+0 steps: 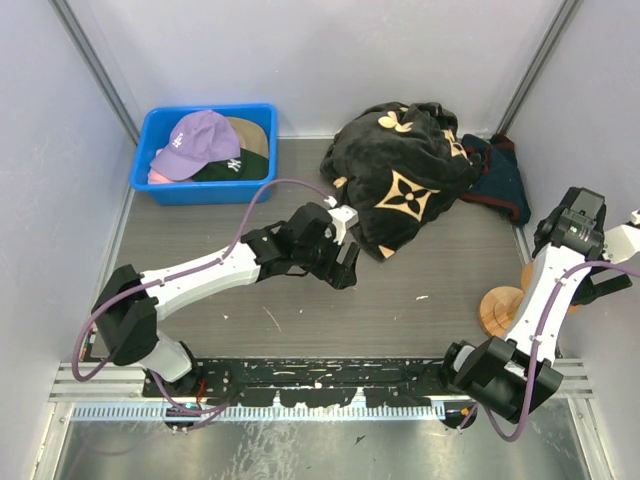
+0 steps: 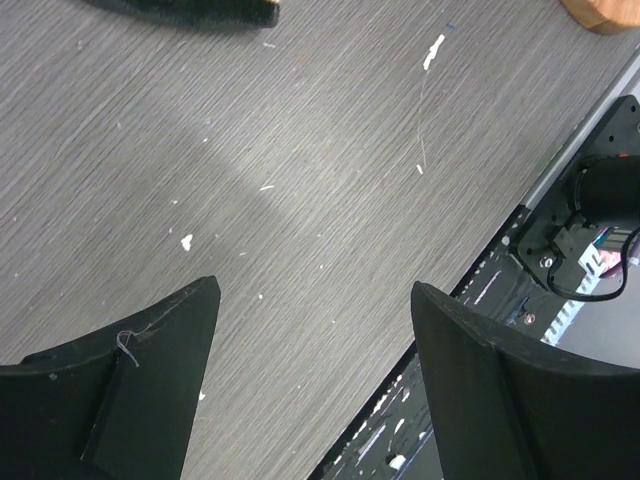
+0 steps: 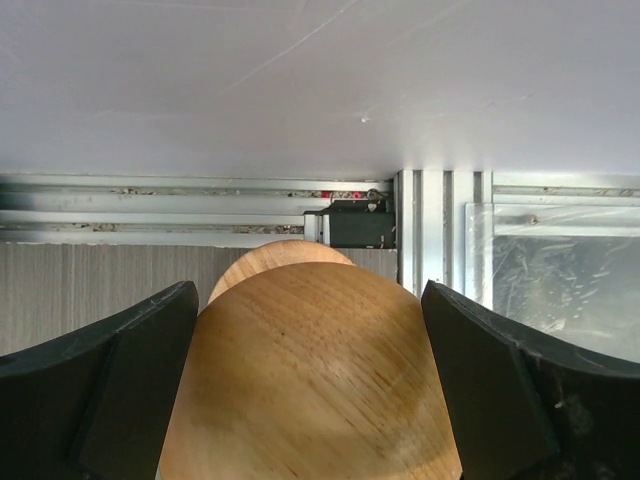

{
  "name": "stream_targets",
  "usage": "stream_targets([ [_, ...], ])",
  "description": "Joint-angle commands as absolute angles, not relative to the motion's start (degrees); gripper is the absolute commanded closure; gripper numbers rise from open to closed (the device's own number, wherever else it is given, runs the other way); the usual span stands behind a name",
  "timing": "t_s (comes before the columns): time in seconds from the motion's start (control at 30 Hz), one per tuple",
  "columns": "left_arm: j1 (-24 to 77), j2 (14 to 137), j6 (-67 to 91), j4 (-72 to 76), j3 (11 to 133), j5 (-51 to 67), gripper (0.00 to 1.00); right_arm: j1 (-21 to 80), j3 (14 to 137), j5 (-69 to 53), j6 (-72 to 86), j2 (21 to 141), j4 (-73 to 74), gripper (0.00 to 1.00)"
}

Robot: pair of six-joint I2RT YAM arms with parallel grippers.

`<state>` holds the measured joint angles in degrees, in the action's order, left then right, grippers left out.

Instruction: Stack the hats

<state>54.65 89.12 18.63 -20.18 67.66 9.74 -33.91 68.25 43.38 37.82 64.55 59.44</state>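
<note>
While the hats (image 1: 205, 148) sat piled in the bin (image 1: 200, 192) far left, our left gripper (image 2: 315, 290) hung wide open, empty, over the table (image 2: 300, 150), and our right gripper (image 3: 310, 300) gaped around the stand (image 3: 310, 390).

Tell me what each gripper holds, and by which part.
Left gripper: nothing. Right gripper: straddles the dome of the round-topped wooden stand; a grip cannot be told.

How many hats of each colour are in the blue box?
Purple hat: 1
Tan hat: 1
Green hat: 1
Pink hat: 1
Total: 4 hats, all piled in the blue box
</note>
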Motion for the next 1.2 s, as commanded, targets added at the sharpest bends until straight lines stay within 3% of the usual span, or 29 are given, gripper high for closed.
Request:
stream_targets([
  [0.0, 53.8, 85.9, 17.9, -19.6, 65.4, 9.2, 0.15, -37.3, 69.4, 37.9, 39.6, 65.3, 58.8, 0.00],
  [0.3, 52.0, 83.4, 18.0, -19.0, 63.7, 8.8, 0.13, -43.6, 60.1, 27.3, 41.0, 65.2, 54.3, 0.00],
  [0.87, 50.7, 84.5, 18.6, -18.3, 62.9, 9.9, 0.13, -44.0, 45.2, 8.4, 43.5, 62.0, 47.6, 0.04],
  [1.17, 50.6, 86.7, 18.7, -18.9, 64.9, 10.1, 0.13, -42.1, 43.3, 3.6, 44.2, 61.9, 47.0, 0.06],
])
